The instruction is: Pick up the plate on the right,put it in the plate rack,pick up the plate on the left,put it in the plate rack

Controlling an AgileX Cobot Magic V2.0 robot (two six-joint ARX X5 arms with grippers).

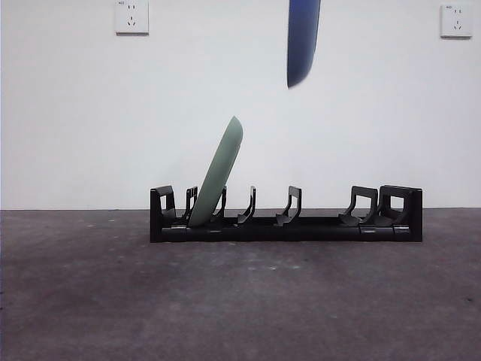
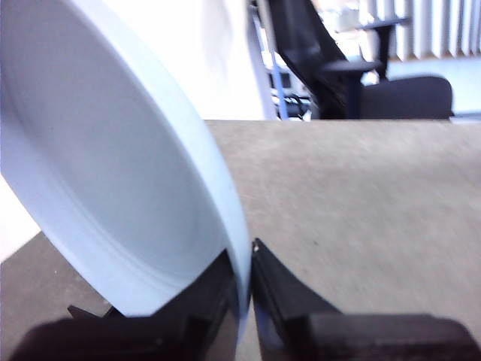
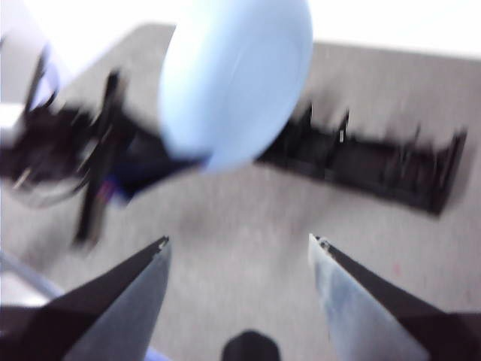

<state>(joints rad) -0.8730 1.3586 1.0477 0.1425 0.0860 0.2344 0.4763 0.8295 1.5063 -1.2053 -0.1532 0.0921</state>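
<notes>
A pale blue plate (image 1: 302, 41) hangs on edge from the top of the front view, high above the middle of the plate rack (image 1: 316, 226). My left gripper (image 2: 248, 293) is shut on its rim, and the plate (image 2: 113, 188) fills much of the left wrist view. A sage green plate (image 1: 219, 174) leans between the prongs near the rack's left end. My right gripper (image 3: 239, 252) is open and holds nothing. It hovers above the table and looks down at the blue plate (image 3: 237, 83) and the rack (image 3: 376, 162).
The rack stands on a grey table (image 1: 240, 301) in front of a white wall with two sockets (image 1: 131, 16). A black office chair stands beyond the table's edge. The left arm (image 3: 98, 150) shows blurred in the right wrist view.
</notes>
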